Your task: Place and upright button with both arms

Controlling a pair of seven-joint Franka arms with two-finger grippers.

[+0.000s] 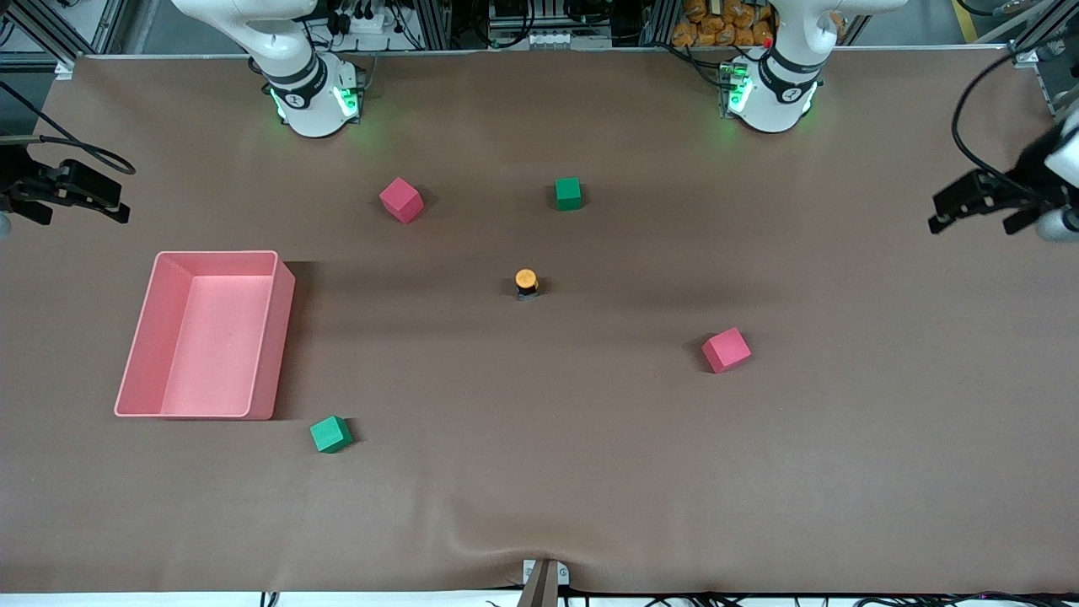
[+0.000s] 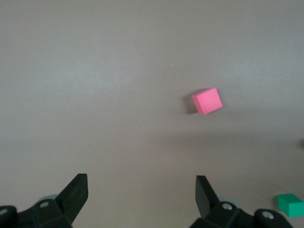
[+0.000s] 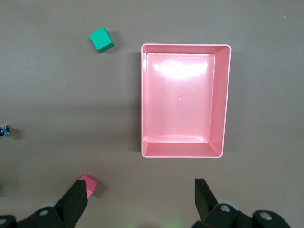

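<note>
- A brown worktop is seen from a high camera, with two white robot arms based along its top edge.
- The button, a small black cylinder with a round orange cap, sits near the middle of the worktop. Its cap faces up, so it seems to be standing upright already.
- Taking the button as the centre of a clock in the front view: a green cube lies at about one o'clock, a red cube at about ten o'clock, a second red cube at about four o'clock, and a second green cube at about eight o'clock.
- An empty pink tray lies toward the right arm's end of the worktop, at about nine o'clock from the button.
- The left end effector hangs over the left arm's end of the worktop, fingers spread wide, holding nothing.
- The right end effector hangs over the opposite end, above the tray, also wide and empty.
- Both are well apart from the button.
- Risk: the button is small and top-heavy-looking, so a finger that brushes it on approach could tip or roll it.
- Risk: both arms must converge on one small thing, so poor timing could make them knock each other or scatter the nearby cubes.
</note>
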